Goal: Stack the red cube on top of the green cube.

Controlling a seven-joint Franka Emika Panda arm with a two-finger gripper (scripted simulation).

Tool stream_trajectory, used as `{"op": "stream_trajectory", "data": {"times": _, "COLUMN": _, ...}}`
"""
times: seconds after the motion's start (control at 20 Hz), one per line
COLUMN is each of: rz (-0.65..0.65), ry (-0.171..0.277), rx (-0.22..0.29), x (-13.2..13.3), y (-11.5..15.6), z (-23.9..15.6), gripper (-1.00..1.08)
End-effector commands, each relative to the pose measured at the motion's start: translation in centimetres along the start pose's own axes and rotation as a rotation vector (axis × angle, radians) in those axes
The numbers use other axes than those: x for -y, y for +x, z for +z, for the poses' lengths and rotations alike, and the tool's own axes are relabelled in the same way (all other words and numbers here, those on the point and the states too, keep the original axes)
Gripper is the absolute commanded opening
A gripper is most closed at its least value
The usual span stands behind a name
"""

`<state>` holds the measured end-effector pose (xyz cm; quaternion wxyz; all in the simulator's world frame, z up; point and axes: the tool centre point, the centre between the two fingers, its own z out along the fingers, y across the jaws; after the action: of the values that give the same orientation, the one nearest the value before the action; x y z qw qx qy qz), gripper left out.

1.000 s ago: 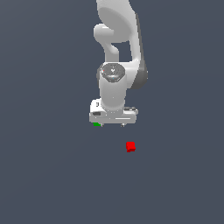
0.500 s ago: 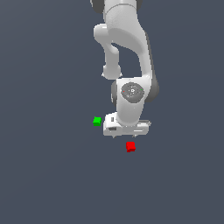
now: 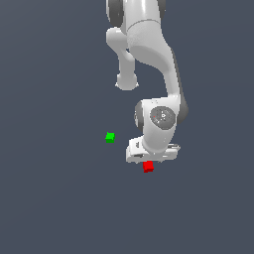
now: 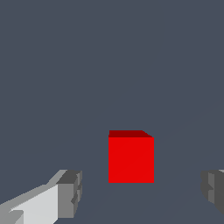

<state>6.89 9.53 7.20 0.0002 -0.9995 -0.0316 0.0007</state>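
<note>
The red cube (image 3: 148, 167) sits on the dark grey floor, just below the white gripper (image 3: 150, 158) in the exterior view. In the wrist view the red cube (image 4: 131, 156) lies between the two grey fingertips (image 4: 70, 194), with a gap on each side. The gripper (image 4: 142, 192) is open and holds nothing. The green cube (image 3: 110, 137) sits on the floor apart from the gripper, toward the exterior view's left and a little farther back. It is out of the wrist view.
The white arm (image 3: 149, 54) rises from the gripper to the top of the exterior view. The floor (image 3: 49, 198) is a plain dark grey surface.
The gripper has moved from over the green cube toward the exterior view's right and down, and now stands at the red cube. Neither cube has moved.
</note>
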Motion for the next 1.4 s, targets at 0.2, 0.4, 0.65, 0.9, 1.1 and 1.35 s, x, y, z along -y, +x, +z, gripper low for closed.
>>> {"op": "stream_trajectory", "data": {"times": 0.2, "rz": -0.003, "ry": 0.0, "rx": -0.001, "x": 0.3, "y": 0.3, "z": 0.2, "gripper": 1.0}}
{"op": "stream_trajectory", "data": {"times": 0.4, "rz": -0.003, "ry": 0.0, "rx": -0.001, "x": 0.3, "y": 0.3, "z": 0.8, "gripper": 1.0}}
{"op": "stream_trajectory", "data": {"times": 0.65, "rz": -0.003, "ry": 0.0, "rx": -0.001, "x": 0.3, "y": 0.2, "z": 3.3, "gripper": 1.0}}
{"op": "stream_trajectory", "data": {"times": 0.9, "rz": -0.003, "ry": -0.001, "rx": -0.001, "x": 0.3, "y": 0.2, "z": 5.1, "gripper": 1.0}}
{"op": "stream_trajectory", "data": {"times": 1.1, "rz": -0.003, "ry": -0.001, "rx": -0.001, "x": 0.3, "y": 0.4, "z": 5.2, "gripper": 1.0}}
{"op": "stream_trajectory", "data": {"times": 1.35, "rz": -0.003, "ry": -0.001, "rx": -0.001, "x": 0.3, "y": 0.4, "z": 5.2, "gripper": -1.0}}
